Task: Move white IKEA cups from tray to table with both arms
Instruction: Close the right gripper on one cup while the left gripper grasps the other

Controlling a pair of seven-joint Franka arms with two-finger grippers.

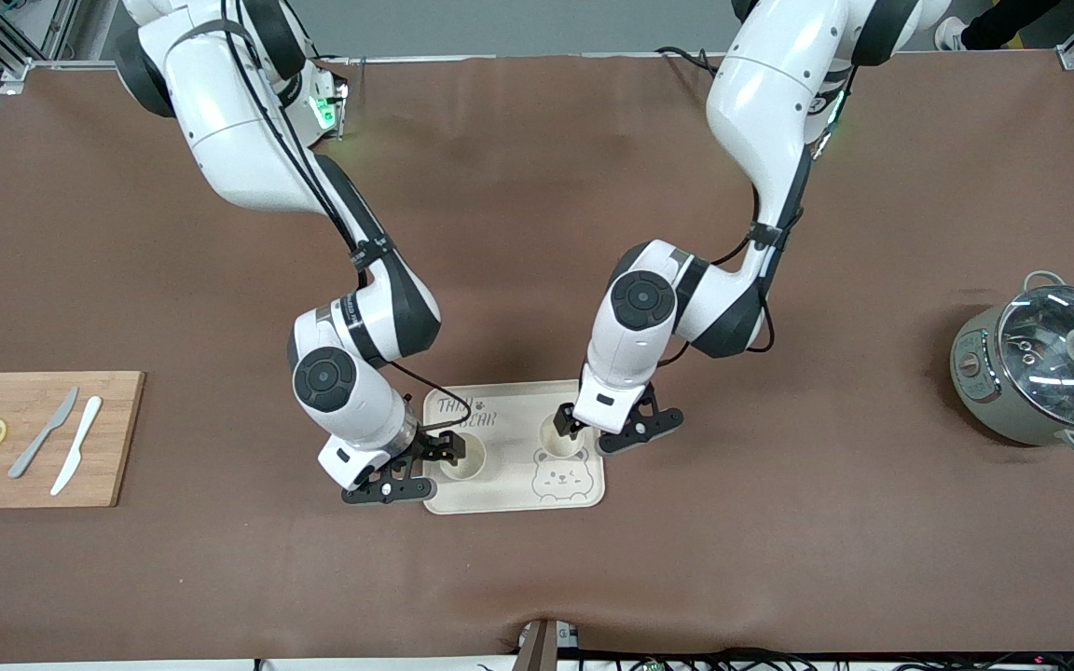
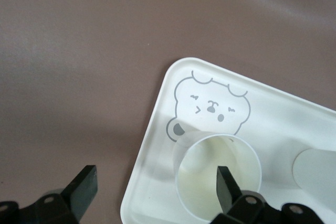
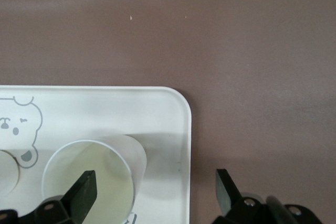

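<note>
Two white IKEA cups stand upright on the cream bear tray. One cup is at the tray's end toward the right arm, the other toward the left arm's end. My right gripper is open: one finger is over its cup's mouth, the other outside the tray's rim over the table. My left gripper is open the same way: one finger is over its cup's mouth, the other off the tray. Neither gripper grips a cup.
A wooden cutting board with two lemon slices and two knives lies at the right arm's end of the table. A grey pot with a glass lid stands at the left arm's end. Brown mat covers the table.
</note>
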